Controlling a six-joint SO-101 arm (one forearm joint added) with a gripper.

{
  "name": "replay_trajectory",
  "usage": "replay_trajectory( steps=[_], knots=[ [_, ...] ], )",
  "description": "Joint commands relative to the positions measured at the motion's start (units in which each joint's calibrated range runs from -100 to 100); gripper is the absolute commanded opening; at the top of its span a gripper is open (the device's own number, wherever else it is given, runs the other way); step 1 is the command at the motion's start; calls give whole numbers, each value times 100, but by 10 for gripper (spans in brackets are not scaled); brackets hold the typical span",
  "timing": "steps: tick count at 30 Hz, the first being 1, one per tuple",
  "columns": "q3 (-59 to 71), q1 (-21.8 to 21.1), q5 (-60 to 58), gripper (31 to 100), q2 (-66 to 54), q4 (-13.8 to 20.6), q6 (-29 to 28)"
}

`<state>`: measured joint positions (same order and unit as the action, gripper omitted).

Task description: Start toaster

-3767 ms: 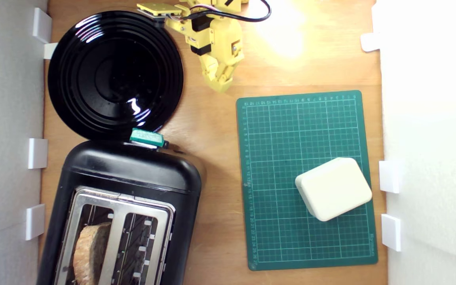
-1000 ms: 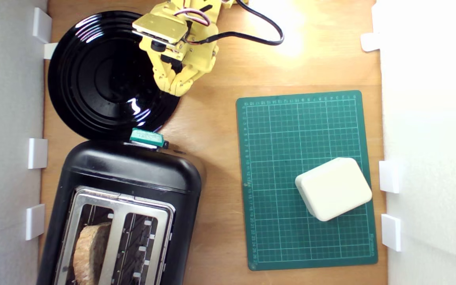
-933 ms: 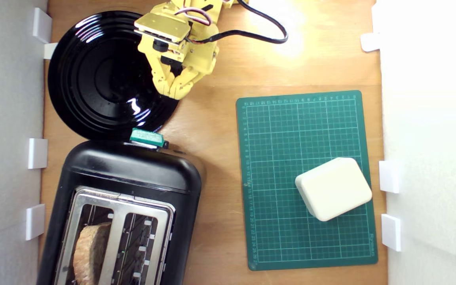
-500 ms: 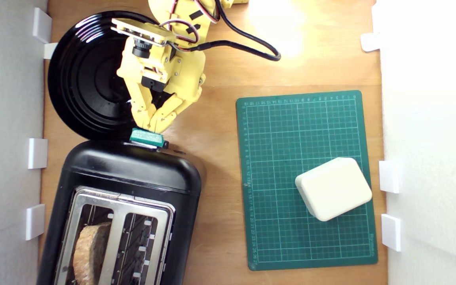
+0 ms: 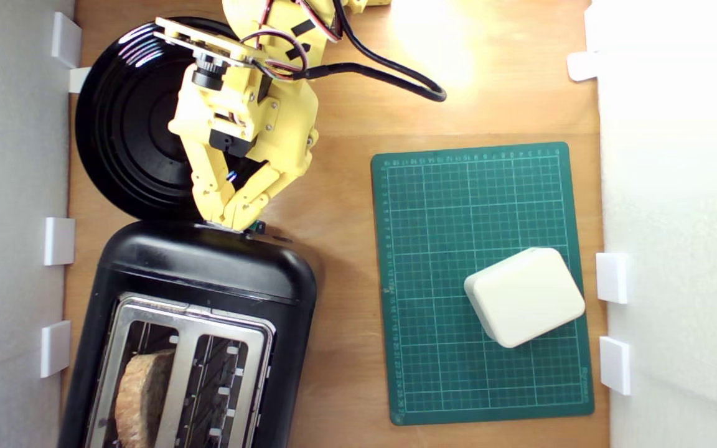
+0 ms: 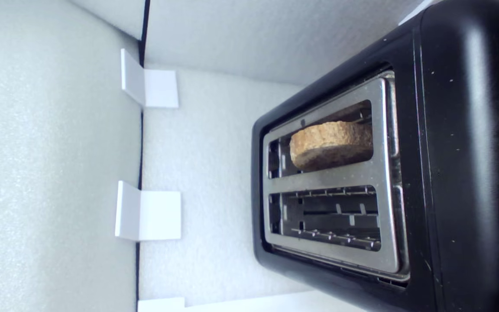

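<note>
The glossy black toaster [image 5: 209, 267] stands at the lower left of the exterior view, its silver top plate holding a slice of bread [image 5: 144, 392] in the left slot. My yellow gripper [image 5: 228, 221] reaches down over the toaster's far end, its fingertips together, right where the teal lever sits. The fingertips hide the lever. The wrist view looks along the toaster [image 6: 457, 130] at the bread [image 6: 332, 143] standing high in one slot, while the other slot is empty. The gripper itself does not show there.
A round black plate [image 5: 128, 124] lies behind the toaster, partly under my arm. A green cutting mat [image 5: 477, 205] with a white box [image 5: 523, 295] on it lies on the exterior view's right. White foam walls [image 5: 10, 186] close both sides.
The gripper has swung from the back of the table across the plate toward the toaster. Its tips now cover the teal lever, which was in plain view before.
</note>
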<state>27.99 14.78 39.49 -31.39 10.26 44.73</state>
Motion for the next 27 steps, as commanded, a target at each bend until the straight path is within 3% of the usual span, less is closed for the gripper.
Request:
replay_trajectory(
  steps=[1,27],
  knots=[
    [-177,54,-184,313,-25,-41,22],
    [650,70,-236,313,333,63,184]
  ],
)
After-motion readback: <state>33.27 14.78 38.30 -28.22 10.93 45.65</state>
